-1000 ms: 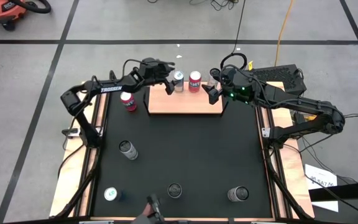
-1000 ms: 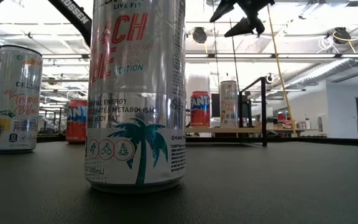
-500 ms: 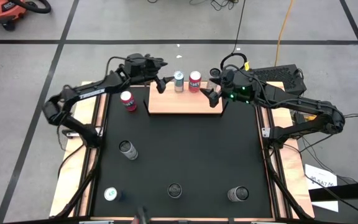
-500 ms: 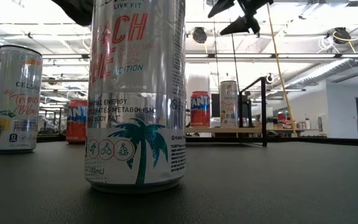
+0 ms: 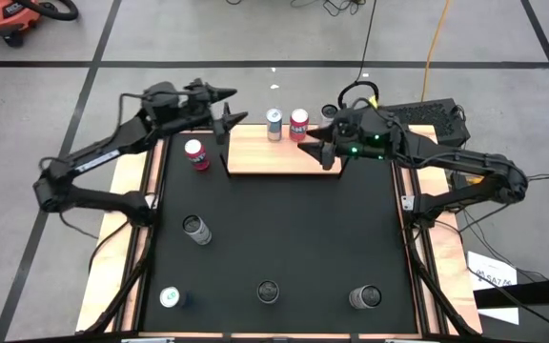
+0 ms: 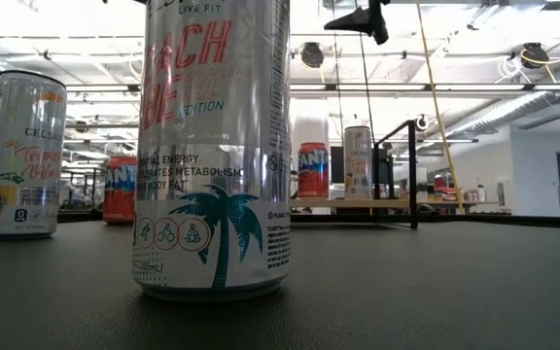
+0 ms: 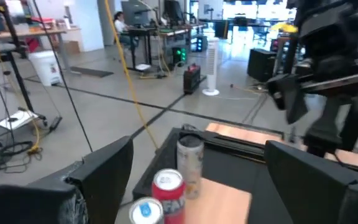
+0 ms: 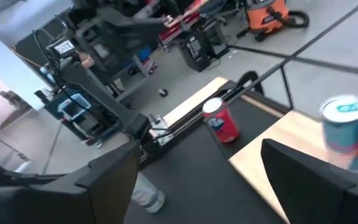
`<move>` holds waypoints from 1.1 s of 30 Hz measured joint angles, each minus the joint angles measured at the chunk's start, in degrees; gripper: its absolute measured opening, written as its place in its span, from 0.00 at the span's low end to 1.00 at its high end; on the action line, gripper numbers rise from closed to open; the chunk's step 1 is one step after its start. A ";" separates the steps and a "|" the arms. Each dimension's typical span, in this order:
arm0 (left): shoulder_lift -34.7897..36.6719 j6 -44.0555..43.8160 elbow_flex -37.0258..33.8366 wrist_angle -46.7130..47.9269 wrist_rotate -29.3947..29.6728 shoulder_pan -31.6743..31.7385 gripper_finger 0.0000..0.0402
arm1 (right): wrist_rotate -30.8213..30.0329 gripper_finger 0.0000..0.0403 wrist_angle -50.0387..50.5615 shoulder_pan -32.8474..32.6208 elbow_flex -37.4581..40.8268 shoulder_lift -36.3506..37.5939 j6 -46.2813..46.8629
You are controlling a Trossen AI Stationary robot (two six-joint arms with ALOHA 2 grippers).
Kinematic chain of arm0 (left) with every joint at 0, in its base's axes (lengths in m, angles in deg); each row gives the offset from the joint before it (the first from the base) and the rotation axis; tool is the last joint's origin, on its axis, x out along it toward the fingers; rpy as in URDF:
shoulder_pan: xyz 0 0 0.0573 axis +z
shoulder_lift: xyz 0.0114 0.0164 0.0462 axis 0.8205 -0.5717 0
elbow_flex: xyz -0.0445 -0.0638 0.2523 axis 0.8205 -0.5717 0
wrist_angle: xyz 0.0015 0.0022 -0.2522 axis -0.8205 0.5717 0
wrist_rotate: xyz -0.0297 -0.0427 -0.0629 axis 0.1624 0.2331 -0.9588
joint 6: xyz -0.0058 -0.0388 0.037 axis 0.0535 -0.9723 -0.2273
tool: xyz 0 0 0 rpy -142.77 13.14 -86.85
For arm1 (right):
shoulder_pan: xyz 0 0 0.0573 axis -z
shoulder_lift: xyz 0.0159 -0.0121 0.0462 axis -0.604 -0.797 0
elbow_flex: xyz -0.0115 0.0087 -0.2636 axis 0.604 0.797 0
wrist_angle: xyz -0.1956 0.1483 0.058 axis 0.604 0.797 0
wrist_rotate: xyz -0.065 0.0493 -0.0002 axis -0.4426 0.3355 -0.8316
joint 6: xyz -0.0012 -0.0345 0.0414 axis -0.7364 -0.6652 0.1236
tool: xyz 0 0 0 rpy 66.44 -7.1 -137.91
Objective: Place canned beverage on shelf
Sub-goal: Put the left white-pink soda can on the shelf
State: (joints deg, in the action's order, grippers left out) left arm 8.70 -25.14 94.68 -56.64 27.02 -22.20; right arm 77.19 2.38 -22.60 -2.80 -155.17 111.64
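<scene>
The shelf, a light wooden board with black posts, lies at the table's far middle. Three cans stand upright along its far edge: a blue-topped one, a red one and a silver one. My left gripper is open and empty, in the air left of the shelf. Its wrist view looks along the three cans. My right gripper is open and empty above the shelf's right part. A red can stands on the black table left of the shelf.
Several more cans stand on the black table: one at the left middle and three along the near edge. The near middle one fills the low view. Wooden strips run along the table's sides.
My left gripper has drawn back from the blue-topped can on the shelf toward the table's left edge, staying open. The can stays upright on the shelf. My right gripper has shifted a little toward the left over the shelf.
</scene>
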 joint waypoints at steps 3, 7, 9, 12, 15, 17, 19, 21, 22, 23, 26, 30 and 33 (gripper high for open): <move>4.05 0.02 0.00 6.56 -0.19 -0.30 0.89 | -0.35 0.76 -1.95 -1.74 0.00 -2.16 2.27; 8.20 -0.21 0.00 18.77 -0.26 -2.37 0.89 | -2.08 0.73 -5.60 -4.29 0.00 -6.28 4.72; 9.48 -1.00 0.00 24.56 -0.36 -4.42 0.89 | -2.90 0.72 -7.69 -5.37 0.00 -8.27 5.91; 10.77 -6.39 0.00 31.97 0.72 -7.99 0.89 | -2.97 0.70 -9.72 -6.76 0.00 -10.64 7.43; 12.45 -10.95 -0.02 36.52 2.46 -12.30 0.89 | -2.97 0.69 -9.80 -8.08 0.00 -11.70 8.64; 13.77 -13.69 -0.02 38.06 3.96 -15.68 0.89 | -2.99 0.69 -9.77 -9.14 0.00 -11.75 8.68; 15.16 -15.82 -0.02 39.09 4.37 -19.16 0.89 | -3.00 0.68 -9.13 -10.25 0.00 -11.42 8.64; 16.44 -18.50 -0.02 38.86 4.30 -22.98 0.89 | -2.99 0.68 -7.02 -11.58 0.00 -10.82 8.66; 16.83 -19.98 0.01 38.55 4.34 -24.98 0.89 | -2.99 0.68 -6.03 -12.29 0.00 -10.50 8.68; 16.90 -21.45 0.20 38.16 4.62 -26.89 0.89 | -3.02 0.67 -4.56 -13.10 0.00 -9.96 8.69; 16.19 -25.07 0.26 35.29 7.92 -32.93 0.89 | -4.38 0.67 0.27 -16.26 -0.01 -8.67 9.30; 12.25 -27.14 0.26 29.00 14.40 -39.90 0.89 | -9.07 0.65 8.14 -21.75 -0.02 -7.07 12.59; 7.70 -27.22 0.28 22.95 17.83 -43.97 0.89 | -12.67 0.64 14.21 -26.71 -0.02 -5.85 16.74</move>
State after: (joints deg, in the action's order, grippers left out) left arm 16.40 -52.36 94.96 -33.69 44.85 -66.17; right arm 64.52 16.59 -49.31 -2.82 -161.01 128.38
